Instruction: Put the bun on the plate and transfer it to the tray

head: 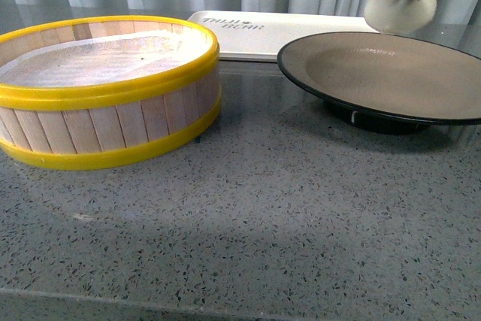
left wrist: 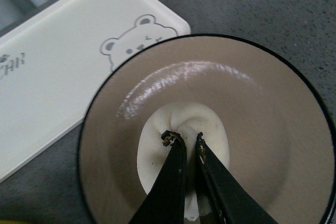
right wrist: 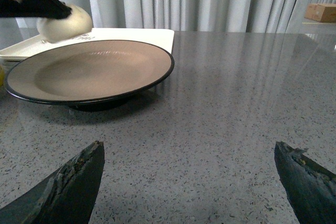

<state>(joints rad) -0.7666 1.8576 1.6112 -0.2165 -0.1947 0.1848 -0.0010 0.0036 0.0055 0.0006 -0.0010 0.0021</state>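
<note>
The left claw (left wrist: pixel 184 139) was clamped on the bun (left wrist: pixel 184 116), holding it clear above the plate (left wrist: pixel 262 129) beneath, evidently for release there. Just past the plate lay the tray (left wrist: pixel 58 87). The right claw (right wrist: pixel 189 148) stood wide open, unloaded.

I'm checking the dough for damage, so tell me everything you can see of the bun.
The bun is small, round, white and matte, like soft dough; no tear shows. The left gripper pinches its top, jaws nearly closed, hiding most of the pleats. It hangs in the air above the plate, clear of its surface, touching only the gripper.
</note>
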